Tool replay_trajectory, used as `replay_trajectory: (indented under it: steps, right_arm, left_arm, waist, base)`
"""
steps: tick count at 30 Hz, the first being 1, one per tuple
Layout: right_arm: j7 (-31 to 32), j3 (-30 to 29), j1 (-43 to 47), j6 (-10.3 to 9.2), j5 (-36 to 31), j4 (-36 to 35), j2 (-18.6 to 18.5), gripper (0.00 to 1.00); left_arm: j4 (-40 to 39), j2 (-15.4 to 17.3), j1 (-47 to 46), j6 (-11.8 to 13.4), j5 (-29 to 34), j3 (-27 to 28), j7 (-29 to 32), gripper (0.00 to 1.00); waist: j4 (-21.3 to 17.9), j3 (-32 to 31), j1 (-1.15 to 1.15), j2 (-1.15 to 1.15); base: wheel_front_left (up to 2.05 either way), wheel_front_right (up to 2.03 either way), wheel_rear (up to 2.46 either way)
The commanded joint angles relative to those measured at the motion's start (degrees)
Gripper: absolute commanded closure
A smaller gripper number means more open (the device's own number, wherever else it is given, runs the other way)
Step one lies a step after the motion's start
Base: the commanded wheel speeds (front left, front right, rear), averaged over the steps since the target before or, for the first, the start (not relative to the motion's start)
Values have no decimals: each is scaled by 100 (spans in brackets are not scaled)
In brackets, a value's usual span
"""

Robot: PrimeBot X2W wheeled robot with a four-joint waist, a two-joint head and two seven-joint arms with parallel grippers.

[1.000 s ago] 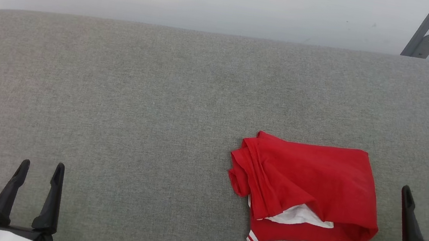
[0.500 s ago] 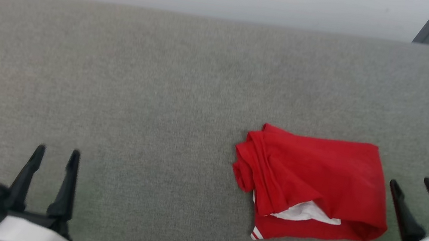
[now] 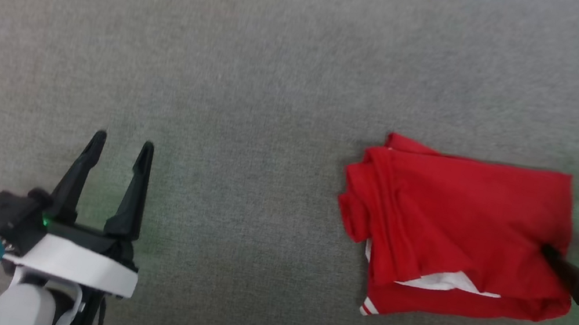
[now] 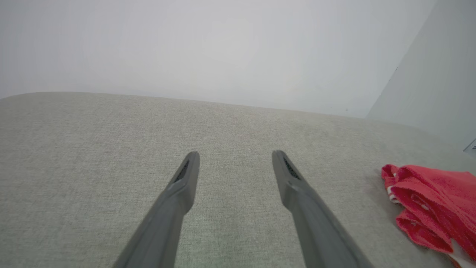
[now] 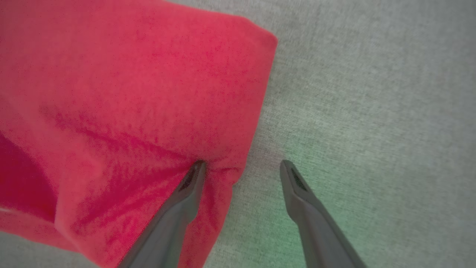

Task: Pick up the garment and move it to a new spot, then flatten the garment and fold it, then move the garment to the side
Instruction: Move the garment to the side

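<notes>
Fingers spread on left gripper [image 3: 124, 139] and right gripper [image 5: 241, 163], whose wrist view shows one tip denting the garment [image 5: 130, 74].

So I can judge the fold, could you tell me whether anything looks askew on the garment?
Yes: the garment lies loosely bundled, not neatly folded. Its left edge is bunched into rolls, and a white panel pokes out at the near edge. The open right gripper straddles its right edge.
</notes>
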Motion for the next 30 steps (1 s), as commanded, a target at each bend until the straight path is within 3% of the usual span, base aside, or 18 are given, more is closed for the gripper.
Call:
replay_trajectory:
  steps: [1,5,7,8,9,13,22,30]
  right_arm:
    - [137,24,-35,-5,27,-27,32,0]
    - [641,6,32,-4,49,-10,301,0]
    - [688,-13,42,-4,2,-43,386,67]
    - [674,-27,40,-4,-27,-69,427,90]
    - [635,-60,45,-6,-38,-87,462,100]
    - [380,-296,-29,-18,-100,-161,556,100]
    - [-393,-1499,-31,-16,-301,-156,507,100]
    - [-1344,-2882,-599,-10,-989,677,333,100]
  left_arm:
    - [4,14,-115,15,-34,-28,-29,0]
    - [36,65,-341,15,-58,-111,-29,0]
    - [54,87,-408,15,-57,-125,-28,0]
    - [60,99,-440,15,-53,-144,-29,0]
    - [58,113,-470,15,-49,-152,-29,0]
    - [29,232,-511,15,-42,-169,-28,0]
    - [-227,579,-932,15,15,-422,-29,0]
    - [-580,1150,-1943,15,-34,-805,-29,0]
  waist:
    - [98,208,0,0]
    - [135,442,0,0]
    - [99,493,0,0]
    - [69,508,0,0]
    - [31,518,0,0]
    - [-216,554,0,0]
    - [-838,960,0,0]
    - [-1229,1652,0,0]
  base:
    - [0,0,0]
    - [0,0,0]
    - [0,0,0]
    - [0,0,0]
    - [0,0,0]
    - [0,0,0]
    - [0,0,0]
    - [0,0,0]
